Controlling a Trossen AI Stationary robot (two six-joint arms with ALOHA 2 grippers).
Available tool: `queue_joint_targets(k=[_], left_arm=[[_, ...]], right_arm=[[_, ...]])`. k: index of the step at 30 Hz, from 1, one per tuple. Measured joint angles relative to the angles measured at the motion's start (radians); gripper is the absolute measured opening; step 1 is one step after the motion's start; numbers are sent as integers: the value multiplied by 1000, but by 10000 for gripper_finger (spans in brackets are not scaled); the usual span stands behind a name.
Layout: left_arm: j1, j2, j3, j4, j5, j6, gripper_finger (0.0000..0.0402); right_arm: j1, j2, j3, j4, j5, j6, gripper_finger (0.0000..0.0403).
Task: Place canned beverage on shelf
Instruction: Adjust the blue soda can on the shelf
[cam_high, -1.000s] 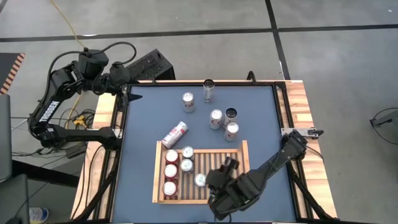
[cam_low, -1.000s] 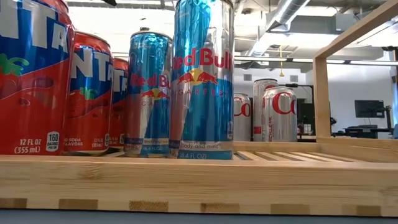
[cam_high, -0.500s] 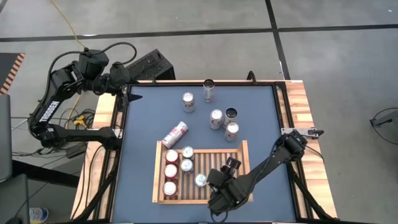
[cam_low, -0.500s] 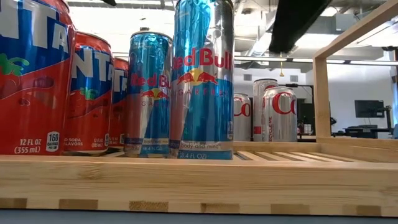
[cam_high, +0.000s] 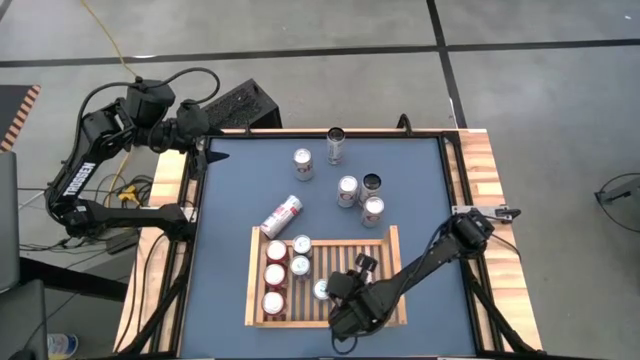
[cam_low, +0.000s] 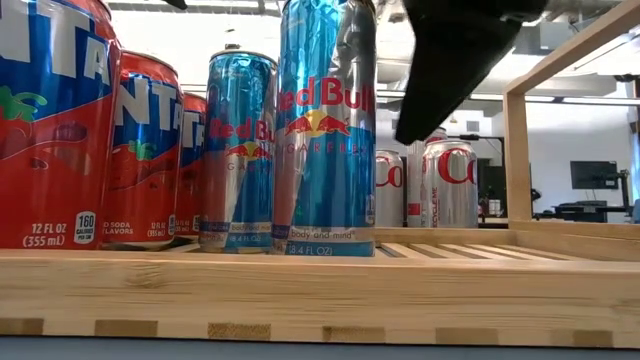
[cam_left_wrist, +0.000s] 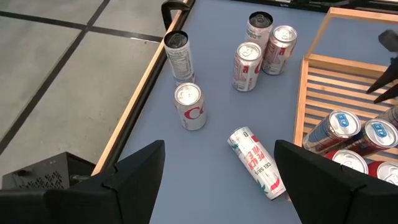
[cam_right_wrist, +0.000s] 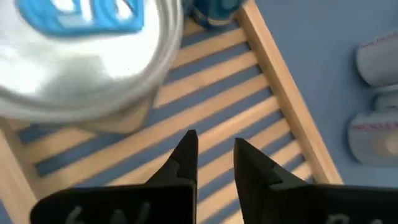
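Shelf (cam_high: 392, 262) work: right gripper (cam_high: 357, 268) hangs over bare slats, jaws nearly shut w/ a slim gap, gripping nothing; blue can (cam_right_wrist: 87, 56) stands just beside them. Best, I'd judge: lift straight up clear of can tops, then go for a worktop (cam_high: 230, 190) can. Left gripper (cam_left_wrist: 217, 180) waits off worktop corner, jaws apart, empty. Count: 6 cans on shelf, 5 upright beyond it, e.g. silver can (cam_high: 372, 210), 1 tipped can (cam_high: 281, 216).

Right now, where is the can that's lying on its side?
In the high view, the tipped-over white-and-red can lies on the blue tabletop, left of centre, beside the light-wood slatted shelf's far left corner.
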Motion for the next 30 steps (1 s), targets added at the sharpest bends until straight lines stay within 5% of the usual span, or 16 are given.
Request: queue_joint_targets(k=[30], left_arm=[[0, 0, 0, 0, 0, 0, 291]], right_arm=[[-61, -2, -66, 277, -25, -196, 71]])
